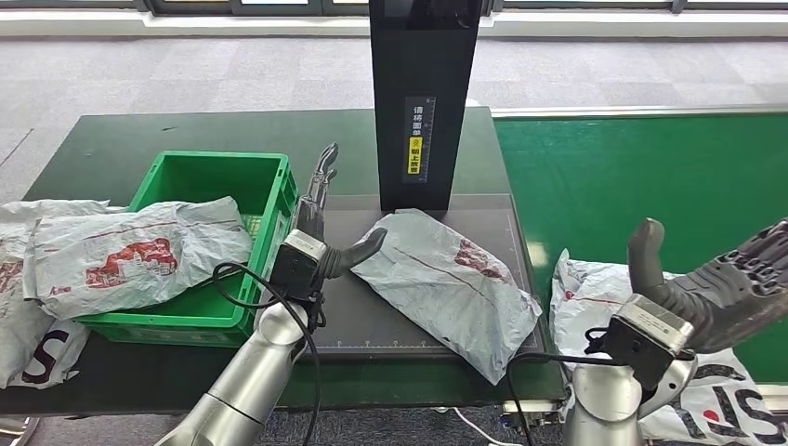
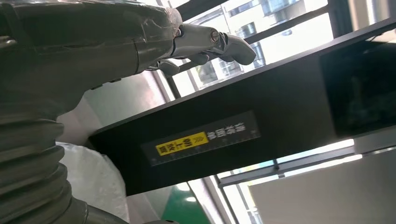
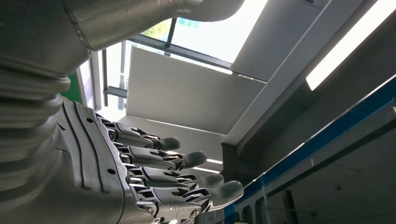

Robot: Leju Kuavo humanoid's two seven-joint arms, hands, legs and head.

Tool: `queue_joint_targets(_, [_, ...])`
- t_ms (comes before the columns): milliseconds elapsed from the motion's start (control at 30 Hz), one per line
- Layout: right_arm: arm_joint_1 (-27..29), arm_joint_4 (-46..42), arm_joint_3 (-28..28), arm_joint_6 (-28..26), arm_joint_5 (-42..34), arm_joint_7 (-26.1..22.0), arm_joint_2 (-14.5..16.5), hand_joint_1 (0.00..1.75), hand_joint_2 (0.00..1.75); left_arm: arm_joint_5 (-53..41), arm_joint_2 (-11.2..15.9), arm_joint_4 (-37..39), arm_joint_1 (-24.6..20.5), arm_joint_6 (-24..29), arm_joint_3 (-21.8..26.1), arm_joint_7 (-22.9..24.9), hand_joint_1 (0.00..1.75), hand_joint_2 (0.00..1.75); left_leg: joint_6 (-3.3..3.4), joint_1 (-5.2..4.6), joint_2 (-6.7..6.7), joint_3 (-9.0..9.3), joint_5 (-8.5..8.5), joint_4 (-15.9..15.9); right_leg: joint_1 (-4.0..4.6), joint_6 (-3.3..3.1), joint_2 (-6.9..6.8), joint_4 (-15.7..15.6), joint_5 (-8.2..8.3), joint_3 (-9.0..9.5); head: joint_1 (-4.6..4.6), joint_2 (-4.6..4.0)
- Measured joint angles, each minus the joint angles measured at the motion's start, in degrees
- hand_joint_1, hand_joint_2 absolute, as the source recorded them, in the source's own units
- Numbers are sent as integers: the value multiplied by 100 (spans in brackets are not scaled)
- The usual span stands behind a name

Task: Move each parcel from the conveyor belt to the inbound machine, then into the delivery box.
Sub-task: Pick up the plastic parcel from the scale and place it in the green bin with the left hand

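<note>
Grey crumpled plastic parcel (image 1: 449, 287) lies on the dark scanner plate below the black inbound machine column (image 1: 424, 102); left hand (image 1: 327, 228) empty, fingers apart beside it, right hand (image 1: 720, 283) likewise empty; judged next: grasp it, move into green plastic crate (image 1: 209, 181).

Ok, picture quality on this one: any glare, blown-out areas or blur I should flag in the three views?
Head view: evenly lit and sharp, with only soft sheen on the grey parcel under the black scanner column. Left wrist view: windows behind the column blown out white, left hand backlit. Right wrist view: a bright ceiling light strip flares; right hand stays readable.
</note>
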Motion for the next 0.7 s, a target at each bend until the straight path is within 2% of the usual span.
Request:
queue_joint_targets(233, [-1, 2, 4, 3, 65, 104, 0, 0, 175, 14, -33, 577, -153, 13, -69, -2, 0, 175, 0, 0, -1, -2, 0, 0, 0, 0, 0, 0, -1, 1, 0, 0])
queue_joint_targets(567, [-1, 3, 4, 3, 48, 86, 0, 0, 175, 7, -39, 810, -209, 21, -72, -3, 0, 175, 0, 0, -1, -2, 0, 0, 0, 0, 0, 0, -1, 0, 0, 0])
queue_joint_targets(700, [-2, 24, 4, 4, -78, -60, 0, 0, 175, -192, -116, 1157, -357, 241, -85, 0, 0, 175, 1, 0, -3, -2, 1, 0, 0, 0, -2, 0, -1, 1, 0, 0])
